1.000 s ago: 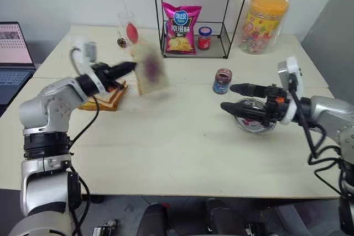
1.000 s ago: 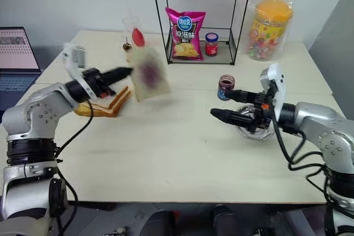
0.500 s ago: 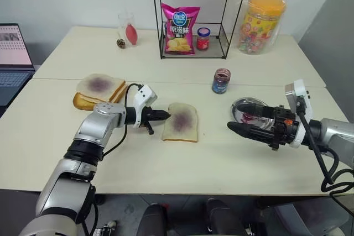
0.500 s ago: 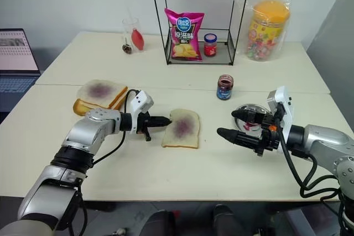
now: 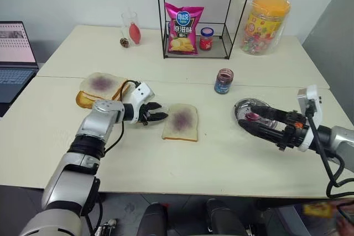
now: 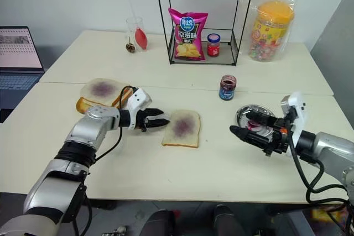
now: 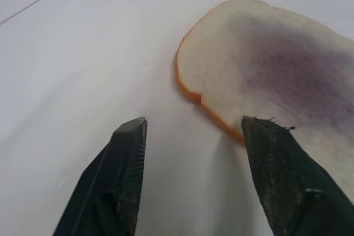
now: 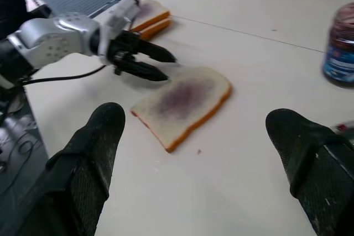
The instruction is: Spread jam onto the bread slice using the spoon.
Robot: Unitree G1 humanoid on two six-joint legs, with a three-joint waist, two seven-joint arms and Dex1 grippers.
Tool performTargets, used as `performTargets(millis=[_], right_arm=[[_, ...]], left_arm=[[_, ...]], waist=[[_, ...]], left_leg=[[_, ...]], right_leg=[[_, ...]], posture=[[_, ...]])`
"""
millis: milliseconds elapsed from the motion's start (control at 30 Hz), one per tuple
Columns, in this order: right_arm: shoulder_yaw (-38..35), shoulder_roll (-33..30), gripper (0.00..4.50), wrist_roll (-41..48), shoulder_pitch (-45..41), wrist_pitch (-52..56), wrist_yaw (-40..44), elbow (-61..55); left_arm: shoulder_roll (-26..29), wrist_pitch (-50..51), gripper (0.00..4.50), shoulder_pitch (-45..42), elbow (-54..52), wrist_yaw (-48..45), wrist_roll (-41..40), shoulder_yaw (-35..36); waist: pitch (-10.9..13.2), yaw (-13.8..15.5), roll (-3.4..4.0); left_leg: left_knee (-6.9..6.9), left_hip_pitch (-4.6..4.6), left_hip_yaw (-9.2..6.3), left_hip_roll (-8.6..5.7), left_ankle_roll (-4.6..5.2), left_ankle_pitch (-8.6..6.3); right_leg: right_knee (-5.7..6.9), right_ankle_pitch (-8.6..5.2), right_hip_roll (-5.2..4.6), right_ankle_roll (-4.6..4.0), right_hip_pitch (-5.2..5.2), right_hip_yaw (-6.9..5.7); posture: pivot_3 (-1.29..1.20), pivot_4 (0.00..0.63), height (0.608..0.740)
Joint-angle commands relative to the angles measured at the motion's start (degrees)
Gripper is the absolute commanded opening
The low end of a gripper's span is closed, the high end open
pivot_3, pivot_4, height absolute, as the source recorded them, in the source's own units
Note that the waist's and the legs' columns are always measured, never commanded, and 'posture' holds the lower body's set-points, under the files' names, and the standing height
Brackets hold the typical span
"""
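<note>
Left wrist view sits closest in: the left claw (image 7: 191, 175) has its two black fingers parted and nothing between them, one fingertip just beside the crust of the bread slice (image 5: 181, 122), which lies flat on the bench (image 5: 166, 164) with a purple smear across its middle. From the head cameras the right claw (image 6: 249, 128) hovers well above the bench on the other side, fingers spread wide and empty, right beside a shallow metal dish (image 5: 241, 106) that carries a red smear. The spoon may be lying in that dish (I cannot make out a handle for certain). Further back stands the jam (image 5: 223, 81) in its small glass jar, well apart from the slice. A stack of bread slices (image 5: 99, 88) rests behind the left arm, and a wire rack (image 5: 203, 26) with a crisp packet stands at the far side.

The slice looks soft and light, so it would likely slide or tear under a dragging spoon; a gentle press on the crust edge seems the safer hold. The spoon, thin, stiff and probably slick with jam, is best pinched mid-handle.
</note>
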Motion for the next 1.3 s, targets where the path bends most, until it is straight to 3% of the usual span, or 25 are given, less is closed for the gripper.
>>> performTargets(millis=[33,167,333,467,600,1133,1300], right_arm=[[-8.7,3.4,4.50,1.4,5.2,-2.2,-4.2,1.7],[-12.7,7.8,4.50,3.4,8.4,-2.8,-8.7,3.8],[-15.2,17.7,4.50,10.2,7.2,-2.8,-21.4,12.9],[-15.1,22.6,4.50,14.3,4.7,-3.7,-28.7,17.0],[-14.5,26.2,4.50,12.9,-2.1,-7.8,-36.5,24.2],[-10.3,29.0,4.50,-0.6,-19.5,-20.7,-29.6,50.1],[-10.5,29.2,3.27,-1.5,-19.6,-20.6,-28.3,50.4]], left_arm=[[3.7,-1.5,3.65,0.6,-8.1,-3.6,-0.6,2.2],[3.7,-0.6,4.46,0.1,-15.1,-7.2,-5.3,4.6],[0.2,3.0,4.46,-0.2,-26.4,-11.5,-11.0,3.1],[-3.3,2.8,4.46,-1.6,-27.4,-9.3,-10.6,2.7],[-5.6,2.1,4.46,-2.0,-27.4,-8.3,-9.1,0.9],[-7.6,1.8,4.46,-1.0,-28.2,-6.3,-8.9,1.0],[-7.3,1.7,4.50,-0.5,-28.4,-6.1,-8.9,1.3]], waist=[[0.0,0.1,-0.01],[0.0,0.4,0.02],[-0.1,0.3,0.10],[-0.1,0.2,0.66],[-0.1,-0.6,0.74],[-0.1,-1.9,0.74],[-0.1,-2.3,0.74]], left_leg=[[0.00,-0.02,-0.06,0.00,0.00,0.00],[0.07,-0.08,-0.24,0.00,0.00,0.00],[0.13,-0.02,-0.35,-0.01,0.01,0.01],[0.12,0.01,-0.44,-0.01,0.03,0.02],[0.06,0.12,-0.54,0.00,0.07,0.04],[0.10,0.65,-0.55,-0.01,0.08,0.05],[0.06,0.65,-0.56,-0.02,0.08,0.05]], right_leg=[[0.00,0.00,0.00,0.00,0.01,-0.06],[-0.02,-0.02,-0.05,-0.03,0.08,-0.31],[0.03,-0.01,-0.06,-0.04,0.17,-0.41],[0.02,-0.03,-0.05,-0.11,0.27,-0.49],[0.06,-0.02,0.06,-0.12,0.32,-0.50],[-0.03,-0.01,0.04,-0.12,0.90,-0.50],[-0.05,0.00,0.04,-0.13,0.90,-0.49]], posture=[[0.00,0.150,0.740],[0.00,0.150,0.740],[0.00,0.150,0.740],[0.00,0.150,0.740],[0.00,0.150,0.740],[0.00,0.150,0.740],[0.00,0.150,0.740]])
